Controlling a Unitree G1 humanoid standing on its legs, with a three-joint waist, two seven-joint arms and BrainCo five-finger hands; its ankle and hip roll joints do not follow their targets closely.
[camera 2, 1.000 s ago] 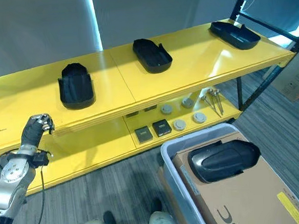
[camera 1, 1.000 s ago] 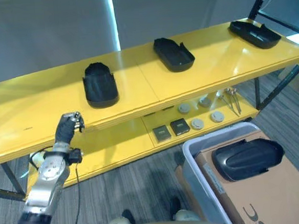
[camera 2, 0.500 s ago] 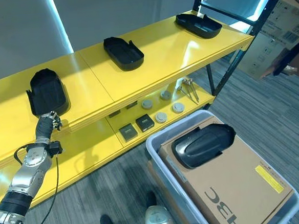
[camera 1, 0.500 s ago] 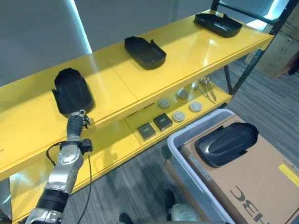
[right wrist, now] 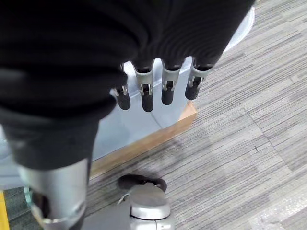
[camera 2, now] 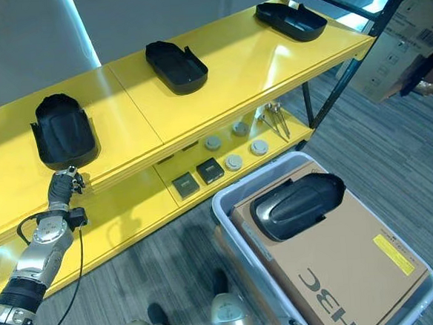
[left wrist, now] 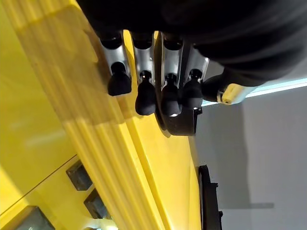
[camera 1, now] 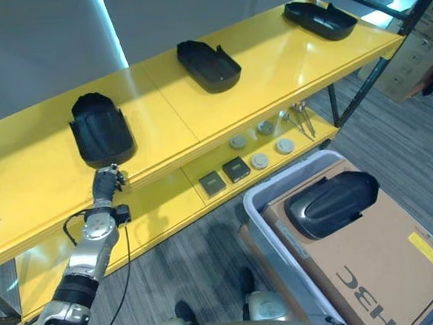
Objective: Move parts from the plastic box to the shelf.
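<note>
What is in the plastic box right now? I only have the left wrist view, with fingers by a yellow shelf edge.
Observer: One black moulded part lies on a cardboard box inside the grey plastic box.
Operator: How many parts are on the shelf?
Observer: Three on the top shelf: the near part gripped by the left hand, the middle part and the end part.
Operator: And the other hand?
Observer: The right hand hangs above the carpet with relaxed fingers, holding nothing.

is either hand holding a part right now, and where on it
One part is held. The left hand grips the near part by its lower end at the shelf edge; the right hand hangs empty, fingers relaxed, above the floor.
</note>
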